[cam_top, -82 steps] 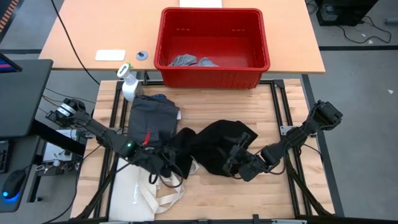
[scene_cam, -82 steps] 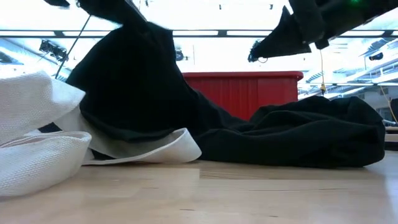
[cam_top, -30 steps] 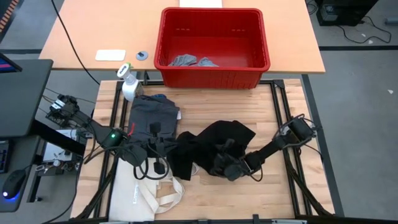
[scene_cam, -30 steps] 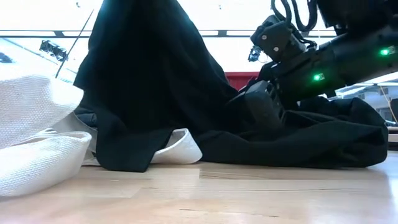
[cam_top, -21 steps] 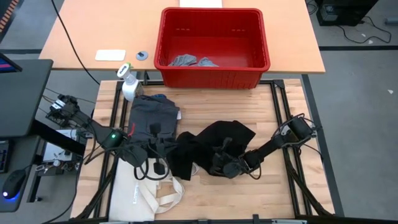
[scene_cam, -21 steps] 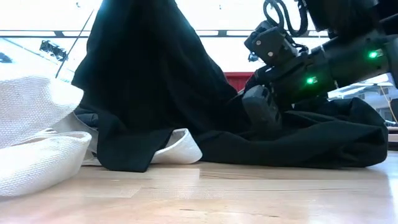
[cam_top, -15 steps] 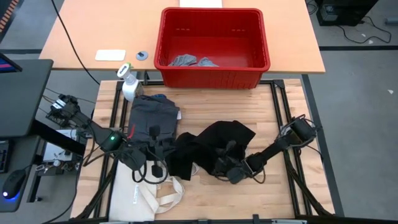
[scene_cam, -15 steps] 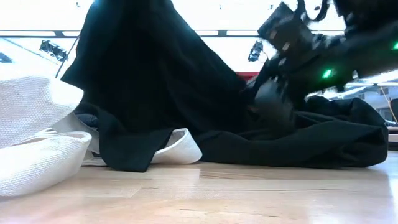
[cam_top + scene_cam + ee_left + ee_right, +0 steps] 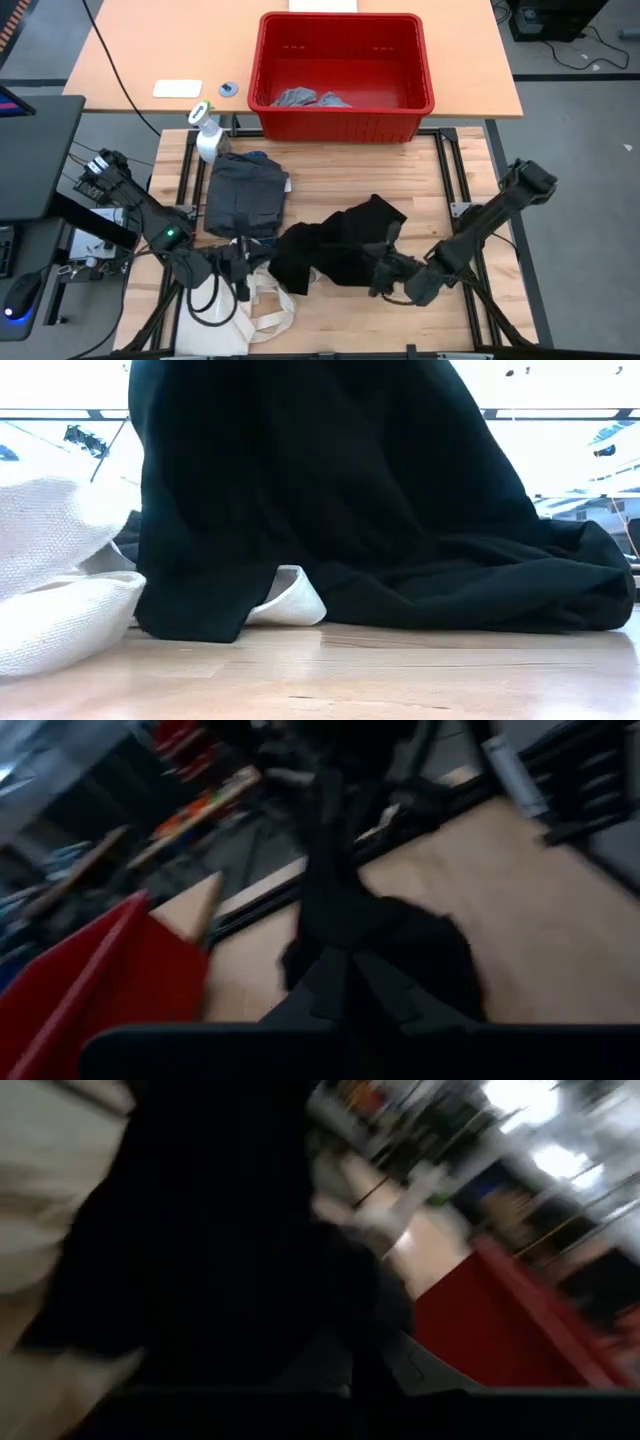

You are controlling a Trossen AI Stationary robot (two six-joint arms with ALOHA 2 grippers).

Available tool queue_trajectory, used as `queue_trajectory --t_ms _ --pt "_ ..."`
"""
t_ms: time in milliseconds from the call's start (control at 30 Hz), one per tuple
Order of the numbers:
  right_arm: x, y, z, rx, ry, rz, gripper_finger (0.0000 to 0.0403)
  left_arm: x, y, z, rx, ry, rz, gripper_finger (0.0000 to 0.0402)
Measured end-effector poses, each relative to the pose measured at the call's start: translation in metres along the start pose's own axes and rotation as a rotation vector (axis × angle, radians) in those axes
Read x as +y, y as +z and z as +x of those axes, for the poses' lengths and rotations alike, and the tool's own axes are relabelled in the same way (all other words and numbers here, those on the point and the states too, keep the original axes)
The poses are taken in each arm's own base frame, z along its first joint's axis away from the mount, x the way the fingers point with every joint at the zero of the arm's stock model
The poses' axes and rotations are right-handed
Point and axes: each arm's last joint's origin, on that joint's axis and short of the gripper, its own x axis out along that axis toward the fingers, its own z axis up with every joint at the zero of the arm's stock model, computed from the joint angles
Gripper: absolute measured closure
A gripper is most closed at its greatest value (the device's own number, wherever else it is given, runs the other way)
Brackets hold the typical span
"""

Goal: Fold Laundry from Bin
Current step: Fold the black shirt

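The large black piece of laundry (image 9: 340,240) is held up between my two grippers over the middle of the table. My left gripper (image 9: 243,268) is shut on its left end and my right gripper (image 9: 380,270) on its right part. In the low view the black piece (image 9: 330,490) hangs like a curtain, its lower folds (image 9: 500,590) on the wood. A folded dark grey piece (image 9: 245,195) lies at the left. The red bin (image 9: 420,100) stands behind the table with small light grey pieces (image 9: 300,98) on its floor. My left gripper holds the black piece by its left end (image 9: 330,920), and the cloth runs out from between the fingers. The fingers come roughly level from the table's left side. How many layers they have cannot be told. My right gripper holds a bunch of the black piece (image 9: 300,1310) near the cloth's right part, coming roughly level from the table's right side. The cloth hides the place of contact. Below both holds the piece hangs down, its lower part on the table.
A cream tote bag (image 9: 225,310) lies at the near left, partly under the black piece, and shows in the low view as the tote bag (image 9: 60,590). A spray bottle (image 9: 207,135) stands at the far left corner. Bare wood lies at the right and near edges.
My right gripper has risen out of the black piece's folds and gone a little toward the near right, lifting that part of the cloth. My left gripper has moved toward the near left edge. The black piece now hangs as a tall sheet; its lower folds stayed on the table.
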Motion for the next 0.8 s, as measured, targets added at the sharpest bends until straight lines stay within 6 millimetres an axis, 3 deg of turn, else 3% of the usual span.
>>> queue_trajectory --t_ms 233,400,533,667,800 --pt "-0.042 0.013 -0.011 0.373 0.276 0.116 0.0392 0.003 -0.012 0.003 0.098 0.056 -0.045 0.033" --pt "-0.05 0.03 -0.015 0.381 0.3 0.224 0.0391 0.011 -0.024 0.014 0.181 0.054 -0.136 0.0265" --pt "-0.055 0.028 -0.009 0.406 0.25 0.285 0.0391 0.012 -0.028 0.021 0.217 -0.107 -0.288 0.0221" --pt "-0.063 0.023 0.004 0.43 0.142 0.316 0.0391 -0.003 -0.03 0.024 0.257 -0.236 -0.338 0.0204" --pt "-0.079 0.018 0.023 0.442 0.034 0.329 0.0391 -0.034 -0.046 0.042 0.366 -0.245 -0.236 0.0208"
